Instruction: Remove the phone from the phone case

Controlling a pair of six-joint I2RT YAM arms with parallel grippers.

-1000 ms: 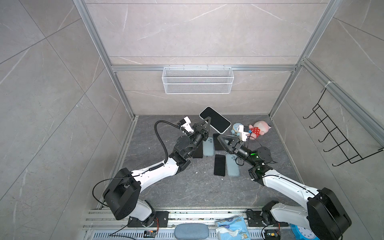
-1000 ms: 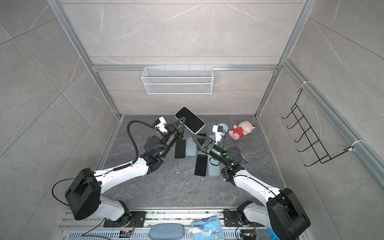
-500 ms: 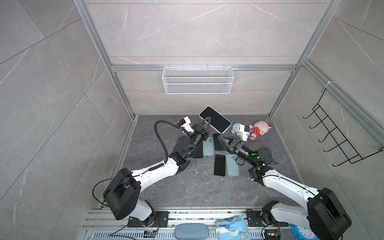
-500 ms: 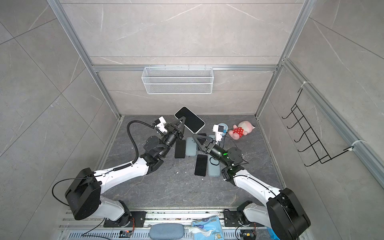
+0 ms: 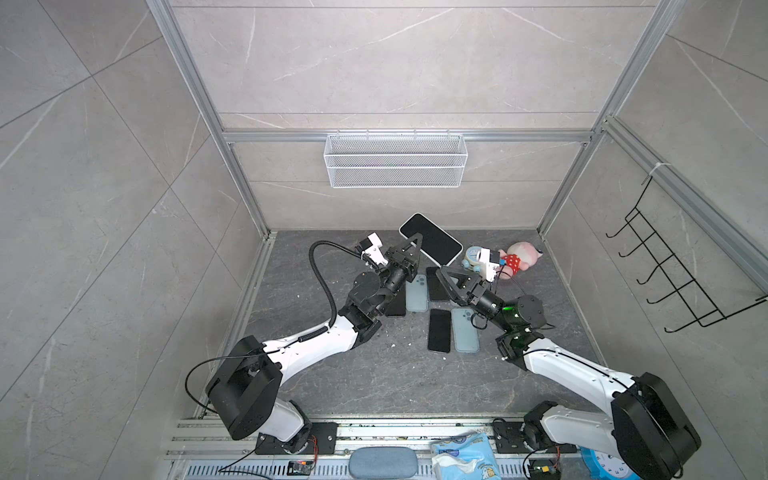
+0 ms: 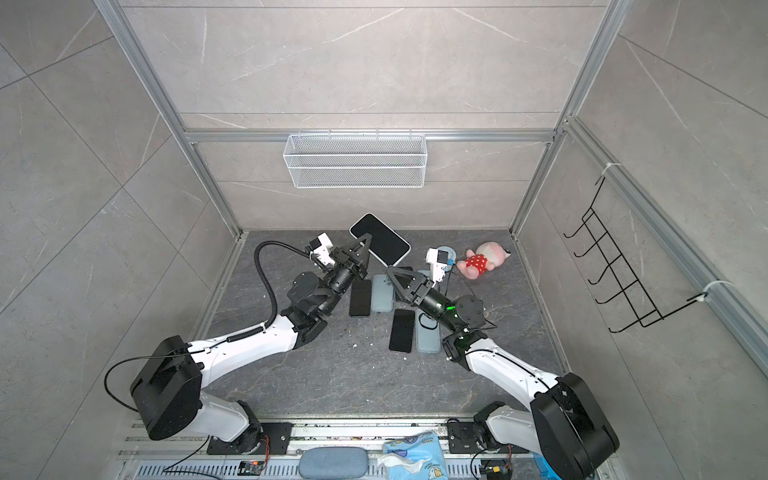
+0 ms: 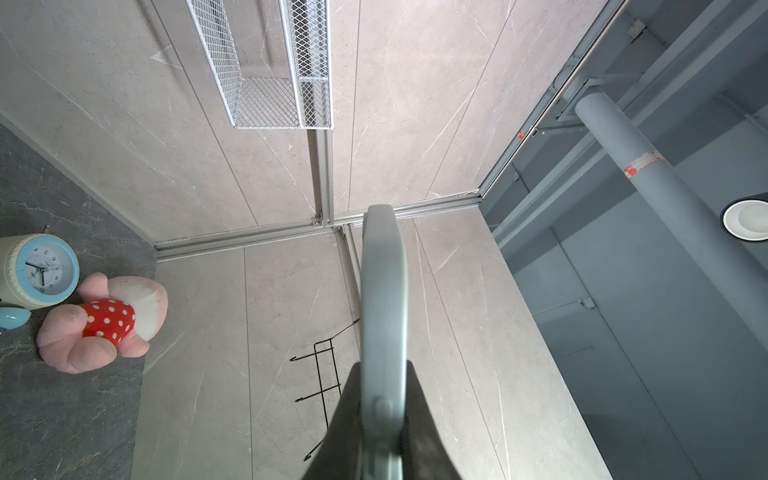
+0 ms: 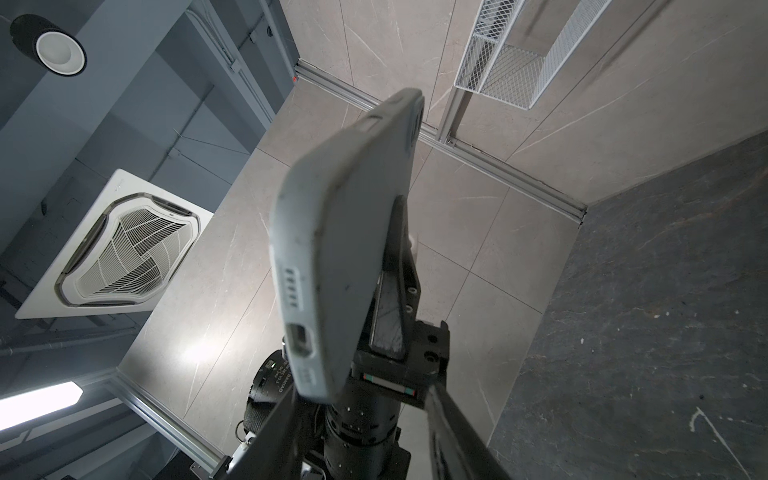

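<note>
Grey case (image 7: 384, 291) with the phone (image 5: 432, 240) seated in it, held aloft over the back of the floor (image 5: 374, 382), screen up and tilted.

Left gripper (image 5: 415, 246): clenched on one long edge of the phone. In the left wrist view the case is seen edge-on, and the fingers (image 7: 419, 415) press on it from both sides.

Right gripper (image 5: 445, 272): at the phone's lower short end, fingers spread and grasping nothing. In the right wrist view the port end of the case lies between them. One finger (image 8: 453, 436) stands clear of it. The other is close against it, but contact cannot be told.

Count:
- Cased phone in the air: one.
- Dark slabs (image 5: 439, 336) on the floor under the grippers: three, one partly hidden by the right gripper.
- Pale slabs (image 5: 465, 336), camera cut-outs up: three, one mostly hidden by the right gripper, each lying beside a dark one.
- Clock (image 5: 473, 255): one, at the back, just beside the plush (image 5: 519, 257), also one.
- Wire basket (image 5: 395, 160) on the back wall: one.
- Hook rack (image 5: 681, 286) on the right wall: one.
</note>
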